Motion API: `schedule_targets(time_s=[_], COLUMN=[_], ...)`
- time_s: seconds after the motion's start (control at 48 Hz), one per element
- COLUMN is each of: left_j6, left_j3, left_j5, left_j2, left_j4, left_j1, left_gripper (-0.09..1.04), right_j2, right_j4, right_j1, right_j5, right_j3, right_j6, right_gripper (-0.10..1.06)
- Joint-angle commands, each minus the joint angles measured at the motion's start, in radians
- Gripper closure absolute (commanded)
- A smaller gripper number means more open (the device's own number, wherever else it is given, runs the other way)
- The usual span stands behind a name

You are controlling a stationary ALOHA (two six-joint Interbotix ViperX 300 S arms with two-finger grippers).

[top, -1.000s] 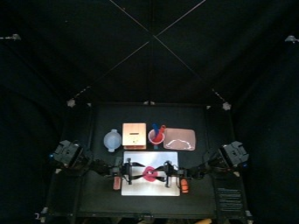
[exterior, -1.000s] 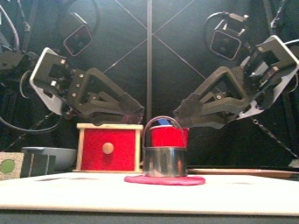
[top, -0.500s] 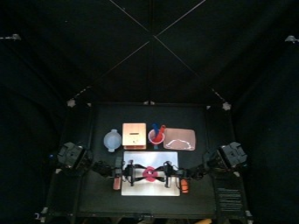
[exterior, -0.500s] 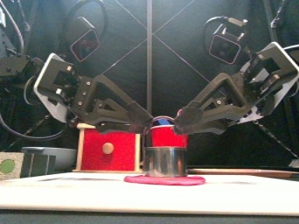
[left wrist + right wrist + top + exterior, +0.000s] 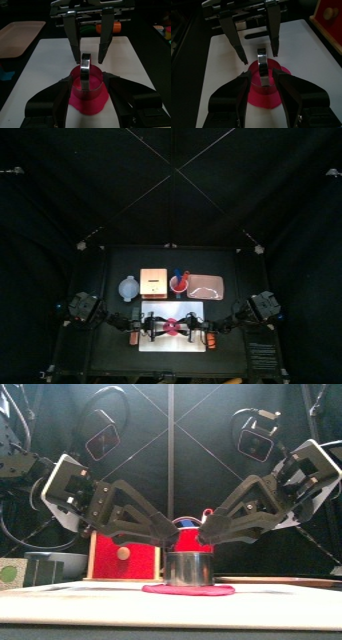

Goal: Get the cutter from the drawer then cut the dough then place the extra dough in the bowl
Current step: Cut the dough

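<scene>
Cutting step: left claw (image 5: 87,85) and right claw (image 5: 262,76), both spread, flank the cutter (image 5: 189,567) between them on the dough (image 5: 189,590), perhaps touching it. Next probably needs a square downward press.

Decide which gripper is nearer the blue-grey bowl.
Left. The left gripper hangs in front of the bowl, left of the cutter; the right gripper hangs beyond the cutter, farther away.

Checked all four views. No lettering, number, label or brand mark is legible to me on anything on or around the white board (image 5: 174,343).
</scene>
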Motion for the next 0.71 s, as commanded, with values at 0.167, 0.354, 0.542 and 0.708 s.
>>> schedule_targets(time_s=[0.167, 0.354, 0.542, 0.708], left_j6=[-0.003, -0.002, -0.002, -0.002], left_j3=[-0.015, -0.015, -0.015, -0.015], left_j5=[0.005, 0.006, 0.021, 0.040], left_j2=[-0.011, -0.017, -0.015, -0.015], left_j4=[0.000, 0.005, 0.017, 0.018], left_j1=[0.005, 0.005, 0.005, 0.005], left_gripper=[0.15, 0.32, 0.37, 0.38], right_j2=[-0.012, -0.011, -0.011, -0.009], right_j4=[0.002, 0.005, 0.000, -0.002], right_j1=[-0.005, -0.005, -0.009, -0.018], right_j5=[-0.002, 0.008, 0.011, 0.021], right_j3=[-0.018, -0.021, -0.025, -0.026], right_j6=[0.002, 0.002, 0.000, -0.003], right_gripper=[0.20, 0.23, 0.33, 0.41])
